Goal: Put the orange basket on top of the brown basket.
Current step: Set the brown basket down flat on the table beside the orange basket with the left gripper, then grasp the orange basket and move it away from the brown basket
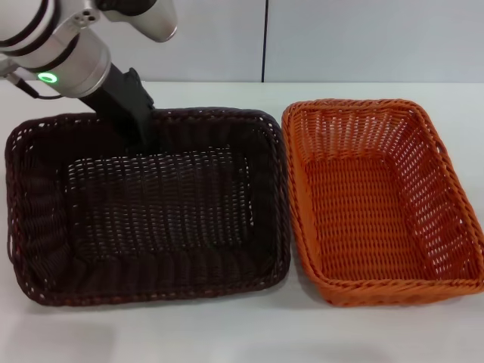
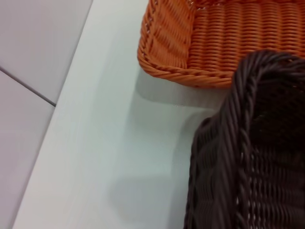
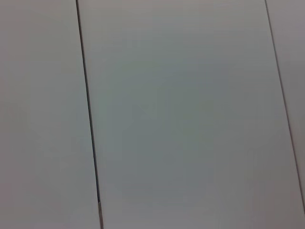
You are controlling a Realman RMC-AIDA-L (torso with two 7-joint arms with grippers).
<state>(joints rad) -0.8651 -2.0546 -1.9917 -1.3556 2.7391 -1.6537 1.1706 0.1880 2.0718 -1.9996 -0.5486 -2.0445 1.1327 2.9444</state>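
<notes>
1. My head view shows the left claw (image 1: 144, 136) at the brown basket (image 1: 151, 212) far rim; whether it's spread or pinching, I cannot tell.
2. The orange basket (image 1: 378, 204) sits just right on the tabletop (image 1: 227, 333), its long axis running near-to-far.
3. My left wrist view alone shows a gap between their corners.

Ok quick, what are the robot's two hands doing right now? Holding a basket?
Left gripper: down at the far rim of the brown basket; grip cannot be told.
Right gripper: not in view.
Orange basket: sits on the table, unheld.
</notes>
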